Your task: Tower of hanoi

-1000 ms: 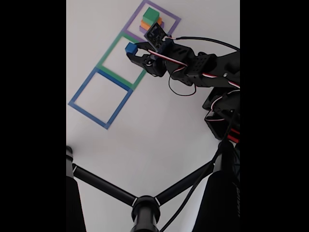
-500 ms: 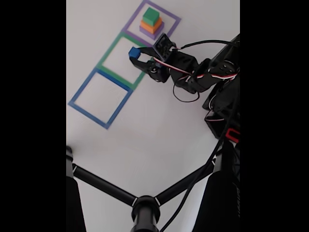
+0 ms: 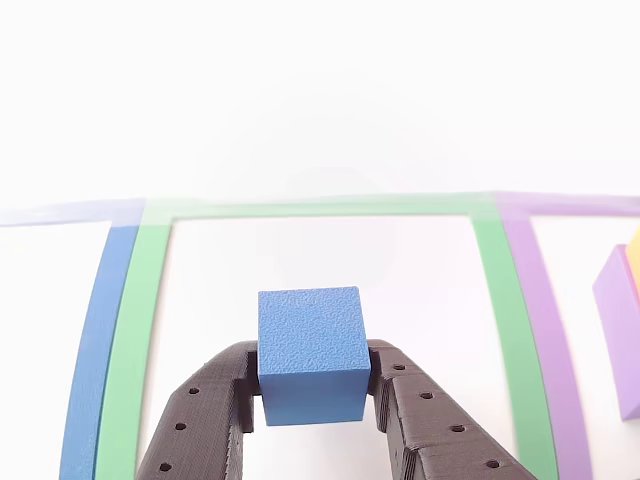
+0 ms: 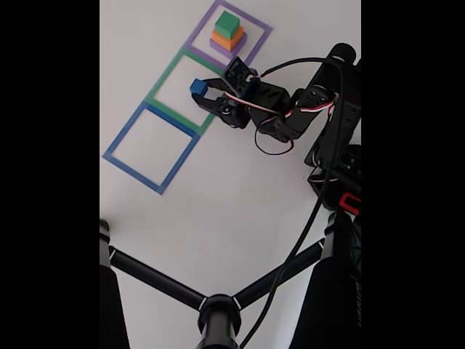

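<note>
The gripper (image 4: 200,91), clamped on the blue cube (image 3: 311,353), has swung it down inside the green outline (image 4: 183,89), so release looks close.

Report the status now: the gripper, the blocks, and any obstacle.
Gripper shut on blue cube, over green outline. Green block, orange, purple stacked in purple outline. Nothing in the way.

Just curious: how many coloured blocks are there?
4: blue cube held in the claw over the green outline; green, orange and purple stacked in the purple outline.
</note>
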